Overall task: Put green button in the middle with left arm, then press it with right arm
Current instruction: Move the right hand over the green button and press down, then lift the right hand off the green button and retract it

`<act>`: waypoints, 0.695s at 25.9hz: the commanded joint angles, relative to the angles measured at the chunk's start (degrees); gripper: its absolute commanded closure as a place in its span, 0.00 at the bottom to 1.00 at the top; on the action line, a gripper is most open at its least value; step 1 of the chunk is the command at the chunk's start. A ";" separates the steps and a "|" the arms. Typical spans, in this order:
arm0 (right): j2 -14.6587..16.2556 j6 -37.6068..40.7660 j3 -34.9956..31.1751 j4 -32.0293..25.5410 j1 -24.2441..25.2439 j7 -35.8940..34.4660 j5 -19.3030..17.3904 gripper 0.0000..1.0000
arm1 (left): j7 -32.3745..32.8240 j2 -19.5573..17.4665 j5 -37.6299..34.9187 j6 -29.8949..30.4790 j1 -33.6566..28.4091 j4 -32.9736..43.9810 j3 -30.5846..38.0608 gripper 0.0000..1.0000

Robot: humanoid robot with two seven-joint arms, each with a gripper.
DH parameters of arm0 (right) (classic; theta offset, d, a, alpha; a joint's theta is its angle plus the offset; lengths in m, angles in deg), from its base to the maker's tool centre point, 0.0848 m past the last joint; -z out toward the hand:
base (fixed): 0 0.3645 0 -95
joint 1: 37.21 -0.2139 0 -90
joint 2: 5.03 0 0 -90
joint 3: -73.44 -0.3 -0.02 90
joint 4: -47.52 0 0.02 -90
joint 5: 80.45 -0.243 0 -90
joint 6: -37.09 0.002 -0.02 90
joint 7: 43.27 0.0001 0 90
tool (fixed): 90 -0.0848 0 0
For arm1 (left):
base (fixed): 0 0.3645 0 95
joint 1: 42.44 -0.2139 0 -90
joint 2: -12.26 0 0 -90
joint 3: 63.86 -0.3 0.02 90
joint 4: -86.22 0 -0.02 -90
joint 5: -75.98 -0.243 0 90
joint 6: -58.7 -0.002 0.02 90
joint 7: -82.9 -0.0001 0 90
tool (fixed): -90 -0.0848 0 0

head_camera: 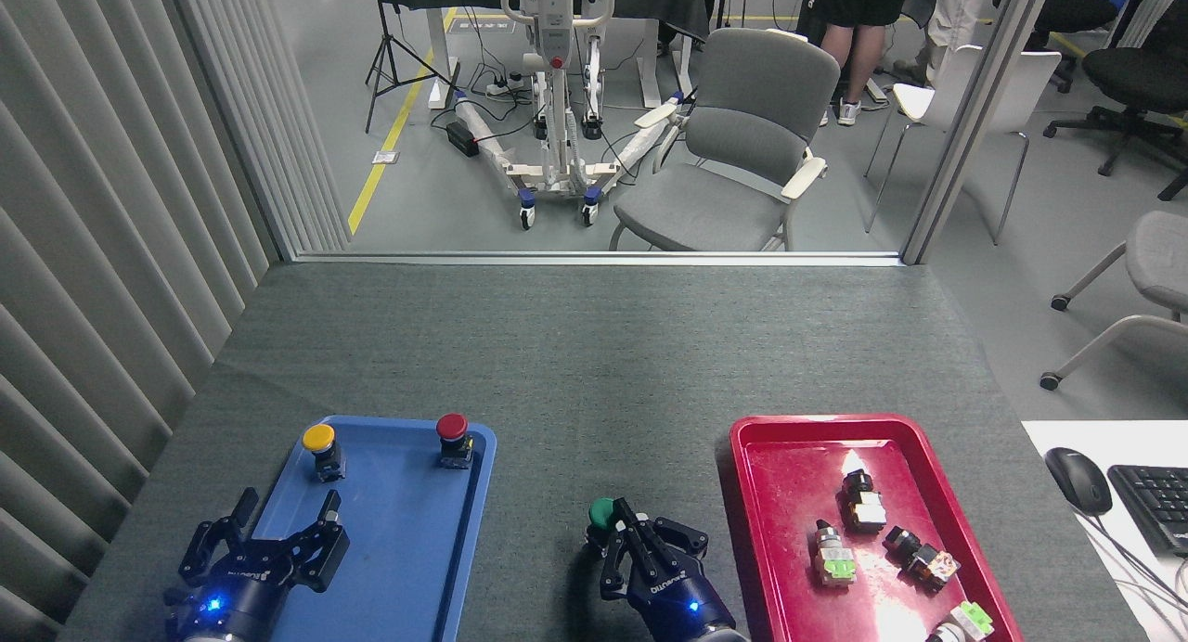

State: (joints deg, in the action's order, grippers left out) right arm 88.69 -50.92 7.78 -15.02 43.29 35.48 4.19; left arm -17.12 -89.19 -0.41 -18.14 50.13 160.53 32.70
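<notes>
Grey-green cloth [594,364] across a table, office floor and a grey chair [733,150] beyond the glass. On the bare middle between two trays: green button [600,511], upright, cap only partly showing. Right on it, from the near side: right gripper [620,520], fingers drawn together into a narrow tip, laid over the cap's near edge — shaped for poking, not for grasping; whether already pushing down, cannot tell. Placing step apparently done, pressing in hand. Off to the left, over the near corner of the blue tray [408,568]: left gripper [283,517], fingers spread apart, holding nothing, well clear of the button, likely parked to leave room. Farther back in that tray: yellow button [319,438] and red button [452,428], both standing. On the other side, red tray [789,456] with several loose switches.
</notes>
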 commanded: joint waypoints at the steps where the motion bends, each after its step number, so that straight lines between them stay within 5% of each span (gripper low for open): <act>1: 0.06 0.11 -0.08 -0.30 0.19 -0.09 -0.09 1.00 | 0.00 0.03 0.02 0.02 -0.11 0.22 0.03 0.00; 7: 0.33 -0.24 -0.61 -2.85 0.02 -4.57 -2.46 1.00 | 0.09 0.12 0.02 0.02 -0.02 0.13 0.12 0.00; 10: 0.68 -1.38 -0.87 -3.47 -0.07 -5.18 -4.13 0.73 | 0.18 0.03 0.11 -0.07 -0.02 0.04 0.12 0.00; 13: 0.77 -3.23 -1.05 -5.49 0.37 -5.62 -6.32 0.12 | 0.27 0.03 0.11 0.02 -0.11 0.04 0.91 0.00; 14: 0.94 -4.37 -1.05 -6.19 0.54 -5.62 -6.94 0.01 | 0.27 0.03 0.11 0.02 -0.11 0.04 1.09 0.00; 18: 5.51 -5.78 -3.68 -8.13 0.98 -5.62 -7.91 0.00 | 0.27 0.03 0.11 0.02 0.07 0.04 1.26 0.00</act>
State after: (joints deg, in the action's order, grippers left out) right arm 91.46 -55.81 6.00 -21.74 43.89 29.85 -2.76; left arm -16.88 -89.16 -0.31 -18.11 50.08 160.58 33.74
